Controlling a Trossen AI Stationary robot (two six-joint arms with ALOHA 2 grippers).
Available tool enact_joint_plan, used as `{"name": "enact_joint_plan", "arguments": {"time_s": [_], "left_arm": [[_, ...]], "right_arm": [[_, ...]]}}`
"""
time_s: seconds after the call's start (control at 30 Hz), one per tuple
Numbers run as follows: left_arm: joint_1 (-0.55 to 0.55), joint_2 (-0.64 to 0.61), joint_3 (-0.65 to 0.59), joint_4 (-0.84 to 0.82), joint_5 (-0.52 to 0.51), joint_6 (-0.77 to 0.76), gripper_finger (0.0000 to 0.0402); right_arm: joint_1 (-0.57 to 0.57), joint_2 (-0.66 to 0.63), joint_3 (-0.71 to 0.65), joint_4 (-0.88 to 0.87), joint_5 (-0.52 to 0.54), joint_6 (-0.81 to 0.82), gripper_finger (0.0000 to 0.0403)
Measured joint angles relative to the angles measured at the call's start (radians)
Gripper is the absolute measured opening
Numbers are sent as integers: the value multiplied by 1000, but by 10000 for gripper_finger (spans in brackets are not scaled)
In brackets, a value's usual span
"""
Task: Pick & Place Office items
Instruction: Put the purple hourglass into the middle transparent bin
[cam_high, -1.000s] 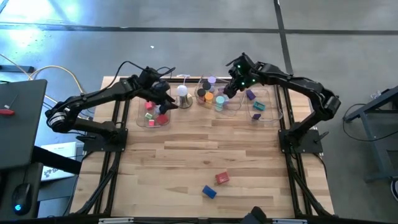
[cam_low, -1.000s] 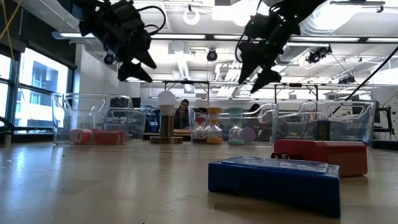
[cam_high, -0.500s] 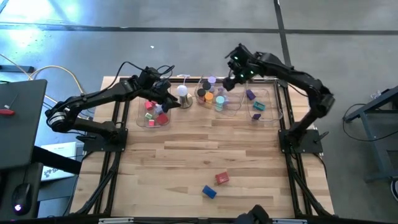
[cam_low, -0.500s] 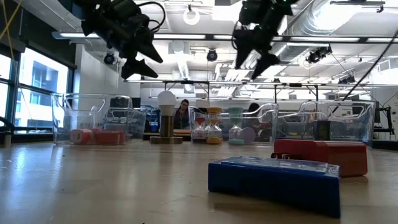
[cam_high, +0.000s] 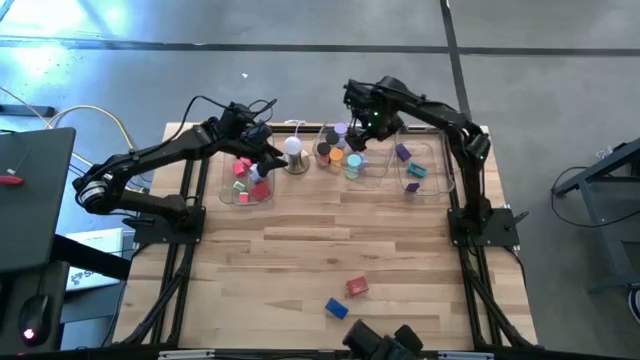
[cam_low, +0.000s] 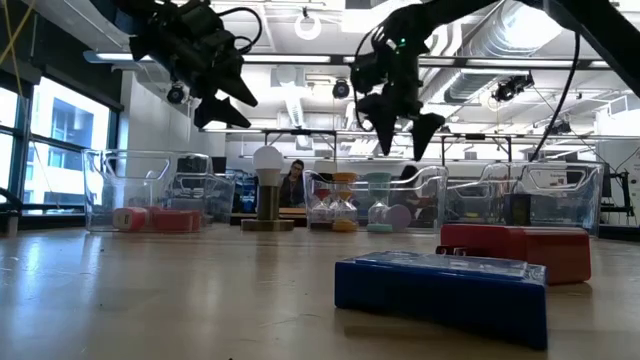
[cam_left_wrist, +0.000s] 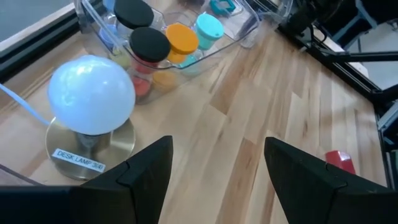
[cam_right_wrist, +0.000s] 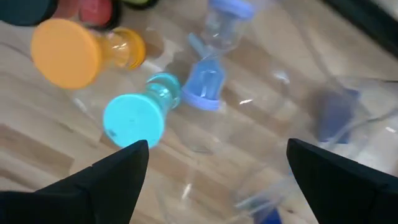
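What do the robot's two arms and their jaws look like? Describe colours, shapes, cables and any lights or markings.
Both arms are black and slender, built from jointed tubular segments. The left arm carries a thin black cable that loops above its wrist. The right arm shows small green lights near its wrist. The left gripper and the right gripper each end in two flat, dark, wedge-shaped jaws. No lettering is legible.

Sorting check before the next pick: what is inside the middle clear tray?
The middle tray holds hourglass sand timers standing close together: orange, teal, two black-topped and a lilac one. Anything beneath or behind them is hidden.
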Motion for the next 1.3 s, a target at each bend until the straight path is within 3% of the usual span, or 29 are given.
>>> {"name": "enact_joint_plan", "arguments": {"time_s": [0.23, 0.43, 0.63, 0.77, 0.87, 1.3], "left_arm": [[25, 0, 0, -39, 16, 46, 247], [35, 0, 0, -43, 28, 52, 247], [35, 0, 0, -44, 29, 75, 247], [35, 0, 0, -43, 28, 77, 247], [38, 0, 0, -43, 23, 89, 247], [73, 0, 0, -43, 28, 124, 247]], "right_arm": [[36, 3, 0, 80, -49, -13, 369], [58, 3, 0, 136, 52, 91, 369], [49, 3, 0, 202, -2, 174, 369], [48, 6, 0, 225, 46, 213, 369], [31, 14, -2, 215, 23, 287, 369], [5, 14, -133, 299, 26, 341, 369]]}}
